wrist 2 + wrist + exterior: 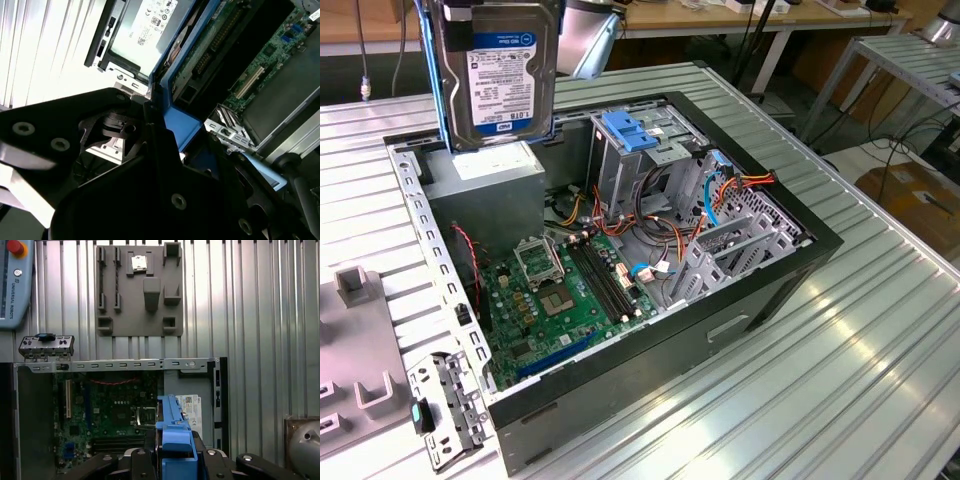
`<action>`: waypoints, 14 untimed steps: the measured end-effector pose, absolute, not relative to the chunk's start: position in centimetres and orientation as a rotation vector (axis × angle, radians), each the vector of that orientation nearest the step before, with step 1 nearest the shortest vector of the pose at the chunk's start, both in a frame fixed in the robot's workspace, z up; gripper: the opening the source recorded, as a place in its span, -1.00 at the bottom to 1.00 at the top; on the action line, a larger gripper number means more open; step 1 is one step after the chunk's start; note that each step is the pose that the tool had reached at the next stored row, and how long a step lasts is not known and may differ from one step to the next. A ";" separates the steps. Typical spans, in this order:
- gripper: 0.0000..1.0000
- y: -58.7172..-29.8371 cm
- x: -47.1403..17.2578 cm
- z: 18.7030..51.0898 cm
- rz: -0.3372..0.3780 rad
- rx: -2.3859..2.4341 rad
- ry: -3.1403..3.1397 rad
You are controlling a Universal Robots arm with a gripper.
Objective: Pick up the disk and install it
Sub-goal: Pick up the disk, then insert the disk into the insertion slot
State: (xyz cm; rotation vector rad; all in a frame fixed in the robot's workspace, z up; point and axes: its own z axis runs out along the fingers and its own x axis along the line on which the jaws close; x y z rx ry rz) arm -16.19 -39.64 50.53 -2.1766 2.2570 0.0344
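Gripper (175, 460) has the disk (495, 75) by its blue frame, jaws closed on it. Disk hangs upright, exterior view's upper left, lower edge clear above the open case (760, 290).

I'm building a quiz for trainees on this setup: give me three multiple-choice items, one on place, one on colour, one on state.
1. Where is the disk? A, held above the case; B, seated inside it; C, lying beside it.
2. Its carrier frame is: A, red; B, yellow; C, blue.
3. The case is: A, closed; B, open, motherboard exposed; C, upside down.
Answers: A, the gripper holds it aloft; C, the frame shows blue; B, the board is in plain view.
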 end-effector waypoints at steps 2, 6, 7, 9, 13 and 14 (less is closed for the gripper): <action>-0.26 -40.1 -15.6 50.5 0.034 -2.177 2.257; -0.26 -40.4 -14.2 50.5 0.034 -2.177 2.257; -0.26 -40.4 -14.2 50.5 0.034 -2.177 2.257; -0.26 -40.4 -14.2 50.5 0.034 -2.177 2.257; -0.26 -40.5 -14.2 50.5 0.035 -2.177 2.257; -0.26 -40.5 -14.2 50.5 0.035 -2.177 2.257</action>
